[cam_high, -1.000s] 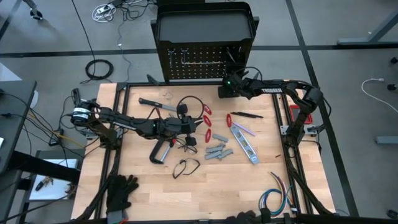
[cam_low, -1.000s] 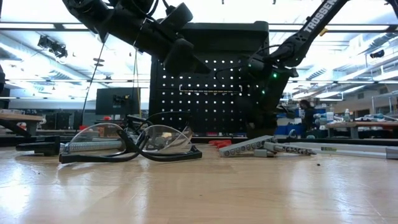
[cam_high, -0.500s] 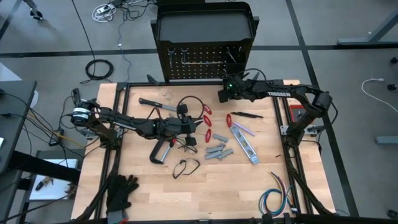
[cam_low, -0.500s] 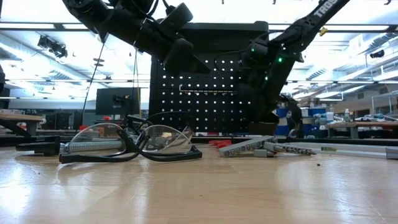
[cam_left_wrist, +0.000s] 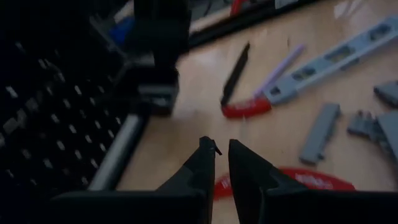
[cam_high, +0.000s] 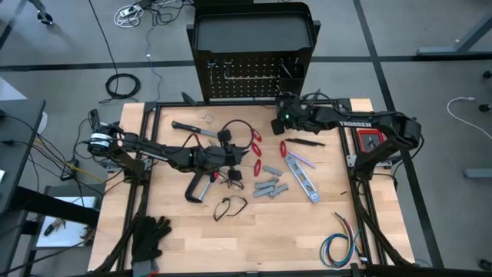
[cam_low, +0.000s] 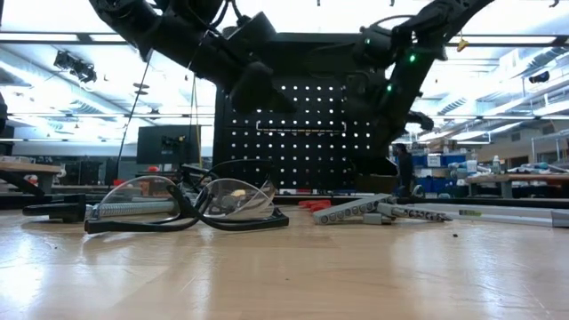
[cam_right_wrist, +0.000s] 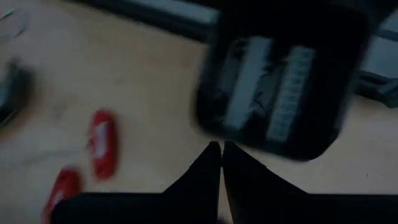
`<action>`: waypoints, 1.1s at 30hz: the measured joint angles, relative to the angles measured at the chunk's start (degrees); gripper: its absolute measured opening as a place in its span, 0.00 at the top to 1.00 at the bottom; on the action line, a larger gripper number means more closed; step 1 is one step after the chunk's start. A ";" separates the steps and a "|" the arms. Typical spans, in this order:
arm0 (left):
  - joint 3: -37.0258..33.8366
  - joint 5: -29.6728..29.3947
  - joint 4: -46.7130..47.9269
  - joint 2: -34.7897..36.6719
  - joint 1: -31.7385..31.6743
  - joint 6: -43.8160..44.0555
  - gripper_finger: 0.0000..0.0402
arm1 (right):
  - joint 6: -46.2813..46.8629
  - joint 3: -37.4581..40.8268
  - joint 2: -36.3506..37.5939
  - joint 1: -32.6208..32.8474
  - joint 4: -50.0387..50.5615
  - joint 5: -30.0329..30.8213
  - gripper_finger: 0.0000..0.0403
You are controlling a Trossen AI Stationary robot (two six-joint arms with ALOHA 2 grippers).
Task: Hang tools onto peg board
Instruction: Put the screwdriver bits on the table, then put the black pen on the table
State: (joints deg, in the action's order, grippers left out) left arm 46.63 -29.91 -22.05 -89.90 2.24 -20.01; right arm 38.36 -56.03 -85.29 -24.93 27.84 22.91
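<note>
right gripper (cam_high: pixel 281 119) hovering upper centre, fingers pressed together on nothing, beside peg board (cam_high: pixel 250 77) | left gripper (cam_high: pixel 234 156) waiting mid-frame beside small red oval tools, fingers nearly touching, empty

peg board (cam_high: pixel 250 77): black, dotted holes | small oval tools: red | table (cam_high: pixel 269 238): light wood

Overhead and table-level views share the peg board (cam_high: pixel 252 73).

Upright black peg board (cam_high: pixel 252 73); assorted tools (cam_high: pixel 270 187) scattered on table.
</note>
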 joint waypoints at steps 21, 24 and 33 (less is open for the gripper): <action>-9.49 27.66 -9.55 0.35 -11.74 14.67 0.89 | -30.55 -0.11 13.40 15.85 -8.35 17.02 0.77; -11.11 27.04 -14.43 0.35 -13.22 14.17 0.89 | -44.23 -0.11 14.42 14.22 -14.91 16.33 0.66; -17.99 35.78 -27.83 0.35 -18.83 20.51 0.89 | -54.74 -9.97 11.55 7.81 -13.25 16.21 0.23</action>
State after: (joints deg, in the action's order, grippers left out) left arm 28.64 5.87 -49.88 -89.56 -16.59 0.50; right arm -16.38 -66.00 -73.74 -17.11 14.59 39.12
